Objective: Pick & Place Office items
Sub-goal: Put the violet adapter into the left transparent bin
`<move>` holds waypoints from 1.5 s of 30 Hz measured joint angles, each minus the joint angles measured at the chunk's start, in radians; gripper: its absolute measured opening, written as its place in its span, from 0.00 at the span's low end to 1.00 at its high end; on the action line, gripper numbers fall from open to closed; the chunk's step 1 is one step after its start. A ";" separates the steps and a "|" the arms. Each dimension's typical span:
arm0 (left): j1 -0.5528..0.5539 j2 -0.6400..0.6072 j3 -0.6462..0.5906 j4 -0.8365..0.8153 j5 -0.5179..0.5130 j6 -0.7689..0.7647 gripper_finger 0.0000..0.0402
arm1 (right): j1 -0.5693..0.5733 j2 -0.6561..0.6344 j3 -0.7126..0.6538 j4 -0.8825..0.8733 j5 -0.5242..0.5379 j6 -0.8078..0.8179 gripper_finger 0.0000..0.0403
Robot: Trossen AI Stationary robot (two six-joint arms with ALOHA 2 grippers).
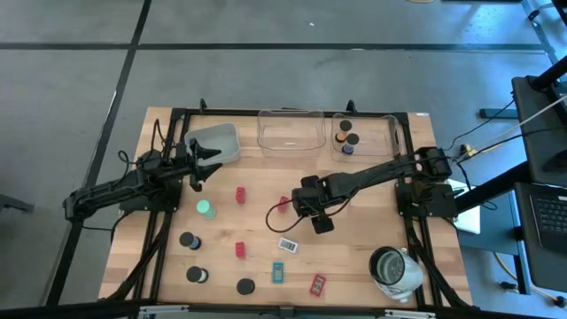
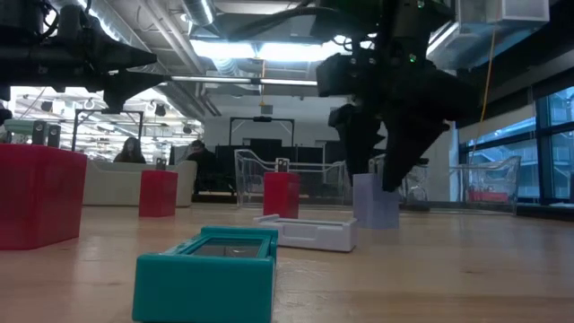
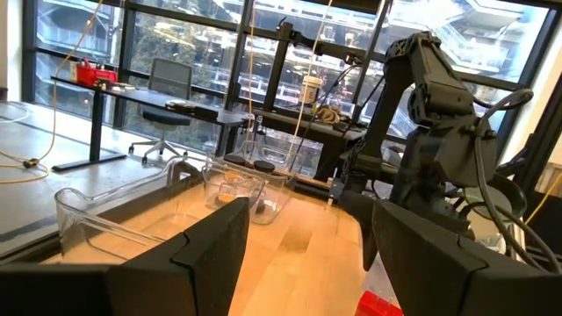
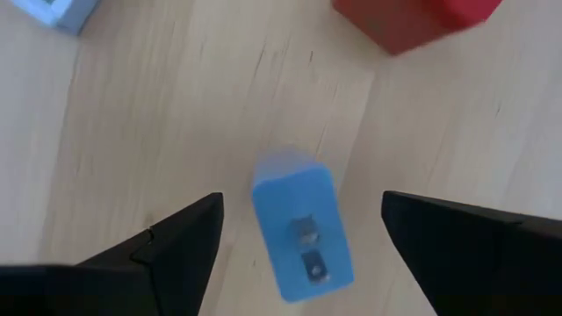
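Observation:
My right gripper points down, open, over the table's middle. A pale-blue cube stands on the wood between its two fingers, apart from both; in the low view the cube stands just under the dark fingers. A red block lies close by. Other office items are scattered on the near half: a green disc, red blocks, black caps, a white rectangle and a teal rectangle. My left gripper waits open at the far left.
A grey tray sits beside my left gripper. Two clear trays stand along the far edge, the right one with a few small pieces in it. A silvery-white round container stands at the near right.

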 joint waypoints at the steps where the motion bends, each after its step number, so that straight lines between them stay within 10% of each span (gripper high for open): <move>1: 0.000 0.000 0.000 0.000 0.000 0.000 0.60 | 0.000 0.000 0.000 0.004 0.000 0.001 0.76; 18: 0.000 0.000 0.000 -0.001 -0.007 0.000 0.60 | 0.000 0.015 -0.027 0.031 0.000 0.097 0.30; 32: 0.000 0.000 0.000 -0.001 -0.094 0.000 0.60 | -0.063 -0.038 0.199 -0.178 0.179 0.140 0.30; 45: 0.000 0.000 0.000 0.000 -0.153 -0.036 0.60 | -0.531 -0.022 0.354 -0.079 0.112 0.117 0.30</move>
